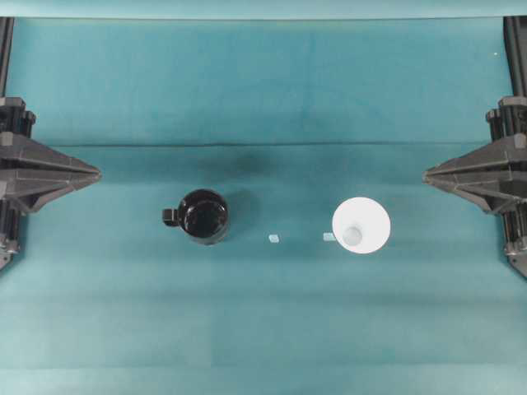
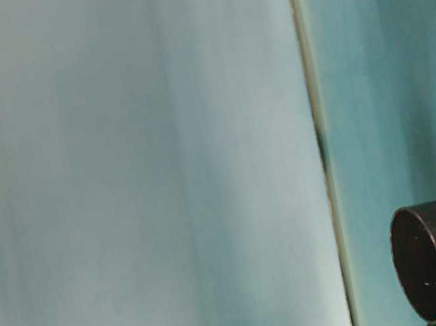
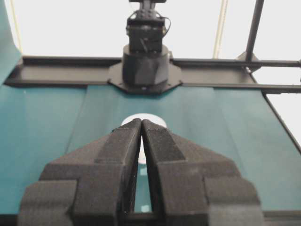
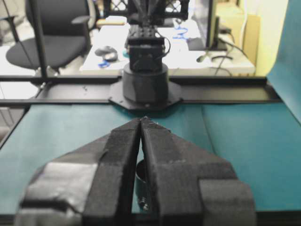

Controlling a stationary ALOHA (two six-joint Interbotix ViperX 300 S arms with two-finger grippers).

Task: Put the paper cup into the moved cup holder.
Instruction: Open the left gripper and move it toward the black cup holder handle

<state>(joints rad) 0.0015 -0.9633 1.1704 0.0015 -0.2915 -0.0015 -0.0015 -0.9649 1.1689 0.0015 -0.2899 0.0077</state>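
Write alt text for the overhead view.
A black cup holder and a white paper cup stand apart on a teal table, holder left, cup right, two small pale squares between them. Both grippers, left and right, sit shut at the edges, touching nothing.

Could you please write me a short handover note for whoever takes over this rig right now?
Left gripper: shut, empty, parked at the left edge of the table.
Right gripper: shut, empty, parked at the right edge.
Paper cup: upright on the teal cloth, right of centre, mouth up.
Black cup holder: upright left of centre, handle pointing left, nothing inside.
Two small pale markers lie between them.
Done: nothing visible yet; cup and holder stand apart.
Left: pick up the cup and set it into the holder.
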